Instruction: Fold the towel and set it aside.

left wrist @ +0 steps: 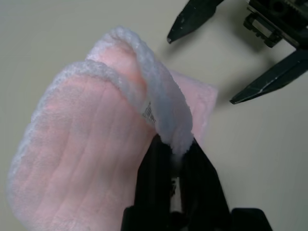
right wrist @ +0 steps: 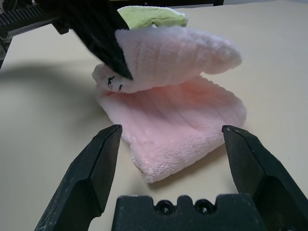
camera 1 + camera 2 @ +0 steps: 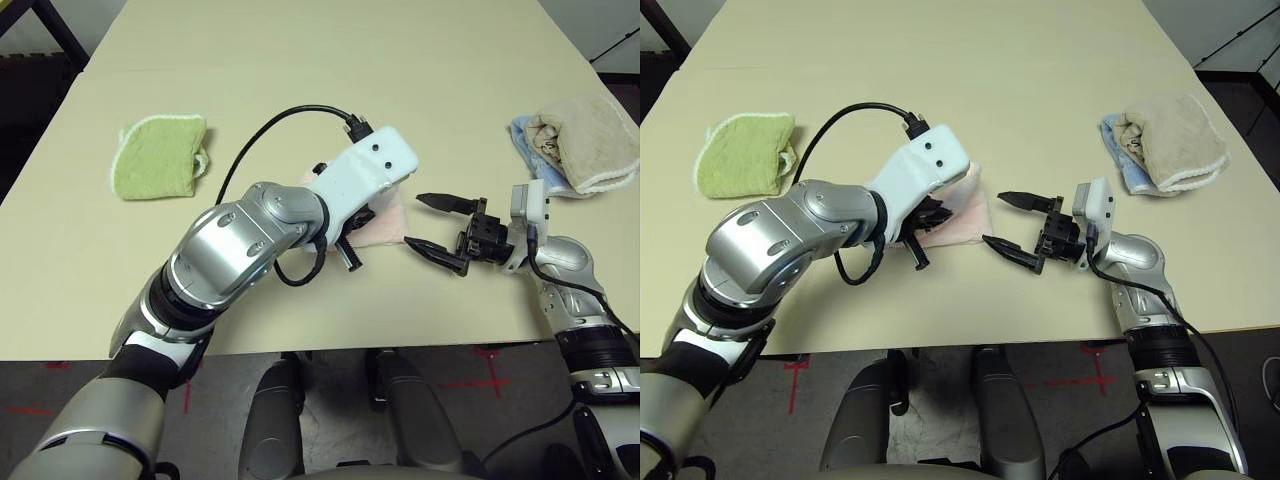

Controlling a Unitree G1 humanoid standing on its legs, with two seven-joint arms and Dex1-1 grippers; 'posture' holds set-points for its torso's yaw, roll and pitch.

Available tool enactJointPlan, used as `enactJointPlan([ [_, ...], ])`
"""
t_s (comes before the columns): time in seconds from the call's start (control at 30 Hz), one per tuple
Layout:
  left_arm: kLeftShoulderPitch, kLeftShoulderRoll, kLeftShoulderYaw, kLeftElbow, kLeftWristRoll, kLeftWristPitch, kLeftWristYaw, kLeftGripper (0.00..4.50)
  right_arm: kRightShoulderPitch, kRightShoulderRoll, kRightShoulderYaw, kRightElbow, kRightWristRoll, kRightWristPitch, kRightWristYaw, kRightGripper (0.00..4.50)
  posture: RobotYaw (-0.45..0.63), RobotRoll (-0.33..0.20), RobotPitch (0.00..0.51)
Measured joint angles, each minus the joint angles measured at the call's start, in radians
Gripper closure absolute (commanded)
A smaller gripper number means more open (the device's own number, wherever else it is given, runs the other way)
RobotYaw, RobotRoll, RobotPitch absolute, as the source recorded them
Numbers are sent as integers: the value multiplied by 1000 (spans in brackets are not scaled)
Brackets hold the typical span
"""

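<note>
Three cloths lie on the beige counter (image 3: 420, 60). At the left of the head view sits a small green cloth (image 3: 160, 157), well apart from the rest. Near the centre, the left pincer (image 1: 174, 159) is clenched on the white stitched edge of the pink towel (image 2: 178, 120), lifting an upper layer over a lower layer that lies flat on the counter; a small tag (image 1: 150, 111) shows just beside the pinched edge, and a dark embroidered mark (image 2: 114, 83) sits near the lifted fold. Just right of the towel, the right pincer (image 3: 432, 225) hangs released, its black fingers (image 2: 91, 168) spread wide and pointing at the towel without touching it. At the upper right rests a beige-and-blue cloth bundle (image 3: 575, 145).
</note>
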Motion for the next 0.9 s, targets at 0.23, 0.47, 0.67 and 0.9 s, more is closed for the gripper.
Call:
enactJointPlan([
  [0.23, -1, -29, 4, 1, -14, 0, 1, 627, 0, 1, 0, 1, -1, -3, -3, 0, -156, 0, 288],
  [0.47, -10, -129, 105, 11, -23, 18, 12, 12, -7, -11, -9, 37, 1, -6, -5, 0, -146, 0, 287],
  [0.67, -16, -173, 280, 45, -20, 4, 31, 12, -78, -24, -62, 30, 36, 67, -69, 0, -138, 0, 277],
  [0.9, 76, -101, 467, 51, -11, -88, 57, 12, -100, 55, -66, -101, 87, 209, -172, 0, -108, 0, 264],
])
